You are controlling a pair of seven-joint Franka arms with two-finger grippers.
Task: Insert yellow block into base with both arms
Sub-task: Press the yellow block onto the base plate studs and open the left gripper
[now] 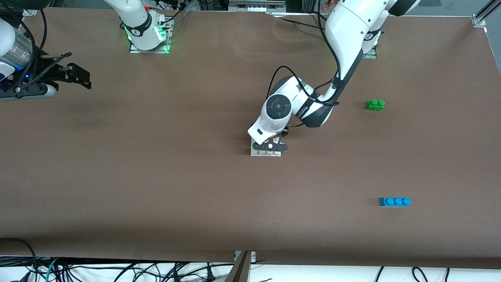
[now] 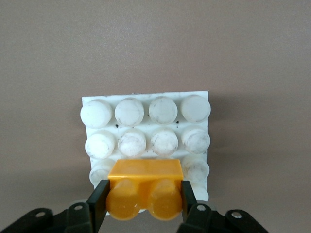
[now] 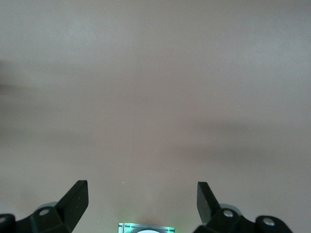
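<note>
We see the left end effector (image 2: 144, 204) grasping the block (image 2: 145, 190) over the base (image 2: 146, 99) for pressing in; the right end effector (image 3: 143, 199) waits released above the desk (image 1: 156, 188).

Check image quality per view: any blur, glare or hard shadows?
Front view: even light, soft shadows on the table, green LED glow at the right arm's base. Left wrist view: sharp on the yellow block and base, left tool rim dark. Right wrist view: bare tabletop looks hazy, faint shadow bands, right tool fingers crisp.
</note>
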